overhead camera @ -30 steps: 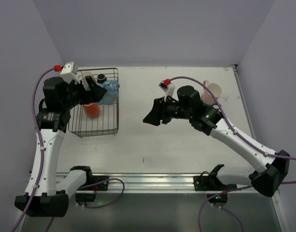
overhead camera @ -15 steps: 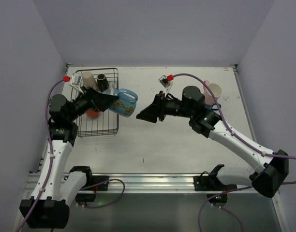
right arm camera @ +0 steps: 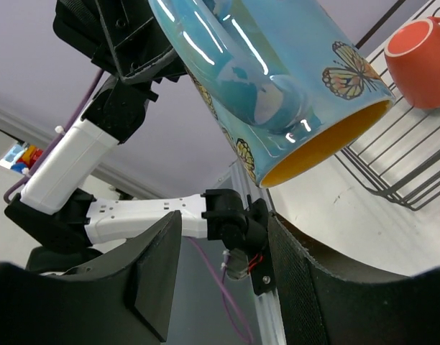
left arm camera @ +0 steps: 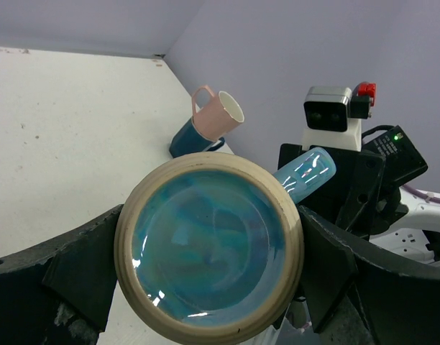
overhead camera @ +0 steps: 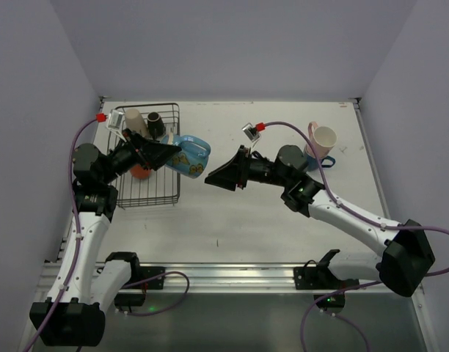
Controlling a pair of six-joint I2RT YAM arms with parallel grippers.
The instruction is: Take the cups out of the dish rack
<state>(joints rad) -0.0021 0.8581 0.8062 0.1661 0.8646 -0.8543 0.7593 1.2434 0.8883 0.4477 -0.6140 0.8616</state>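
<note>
Gripping the blue butterfly mug (overhead camera: 196,157) in the left pincer (overhead camera: 169,155), aloft just at 3 o'clock of the dish rack (overhead camera: 178,187). Holding the right pincer (overhead camera: 212,180) spread, empty, near the mug's 4 o'clock.

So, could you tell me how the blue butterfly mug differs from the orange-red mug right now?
The blue butterfly mug is clamped in the left gripper, outside the dish rack and tipped sideways; the orange-red mug sits in the rack, ungripped. The blue mug is patterned with a yellow inside; the orange-red mug is plain. Both are glossy mugs.
</note>
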